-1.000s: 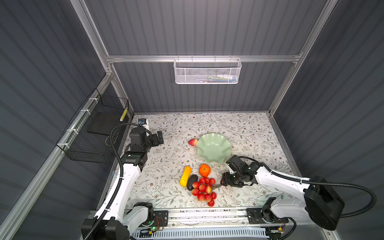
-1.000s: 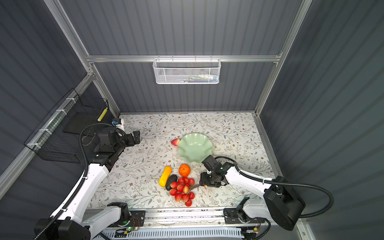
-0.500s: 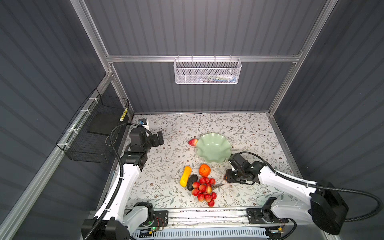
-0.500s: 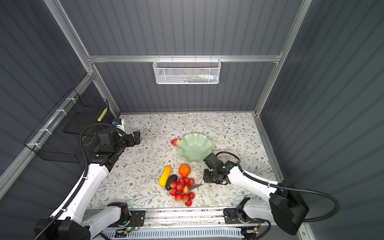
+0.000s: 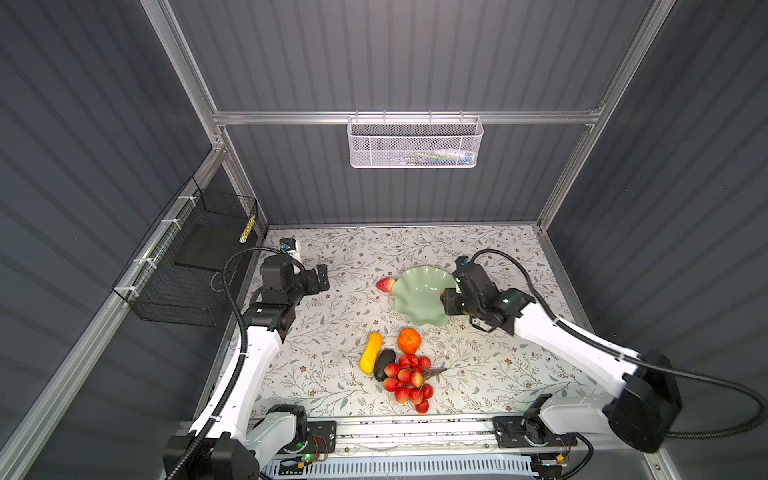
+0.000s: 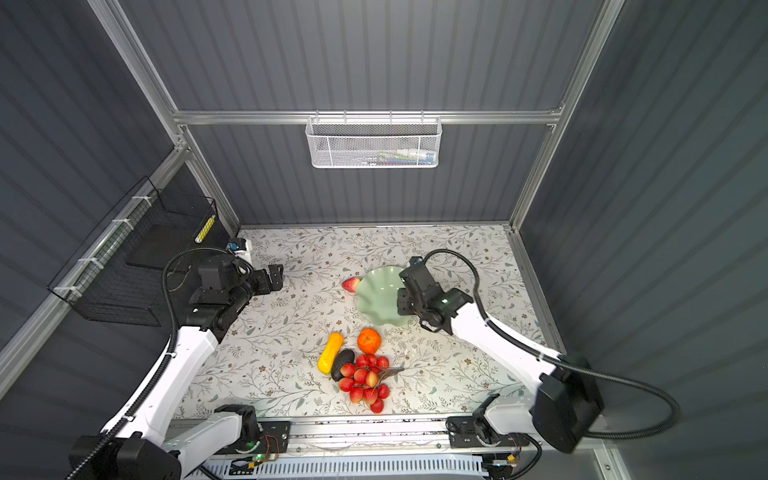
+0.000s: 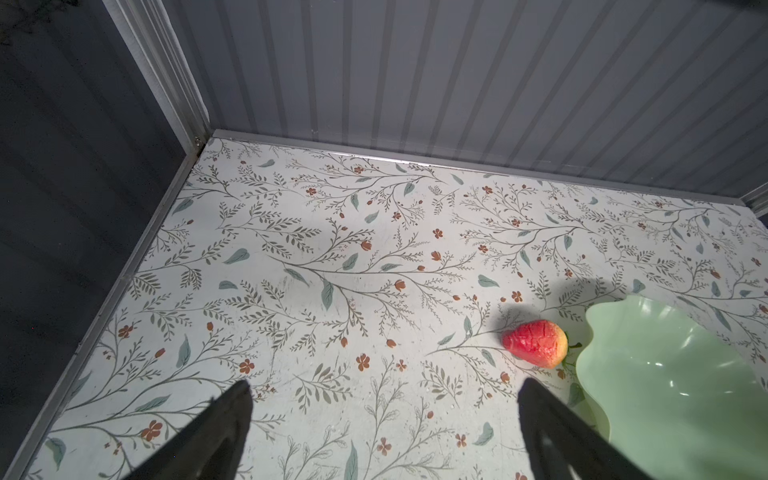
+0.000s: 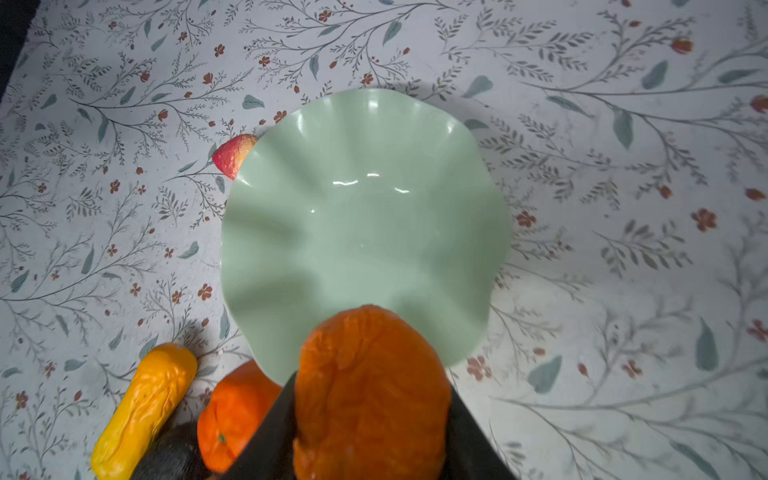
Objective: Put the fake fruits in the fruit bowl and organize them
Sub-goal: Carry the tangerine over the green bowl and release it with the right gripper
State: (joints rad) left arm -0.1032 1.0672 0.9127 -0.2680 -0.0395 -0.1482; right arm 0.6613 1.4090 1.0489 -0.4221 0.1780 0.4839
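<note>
The right gripper (image 8: 370, 384) is closed partway on the small orange (image 8: 370, 399), holding it over the rim of the fruit bowl (image 5: 415, 291), which sits near the bench's middle with the strawberry (image 5: 385, 285) just beside it. The left gripper (image 7: 384, 386) hangs wide open and empty near the back left corner. The large orange (image 5: 409, 340), long yellow fruit (image 5: 371, 358), avocado (image 5: 384, 363) and cherries (image 5: 409, 382) cluster toward the front edge.

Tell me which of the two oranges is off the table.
The small orange, clamped in the right gripper at the bowl's rim; the large orange sits on the table beside the cherries.
</note>
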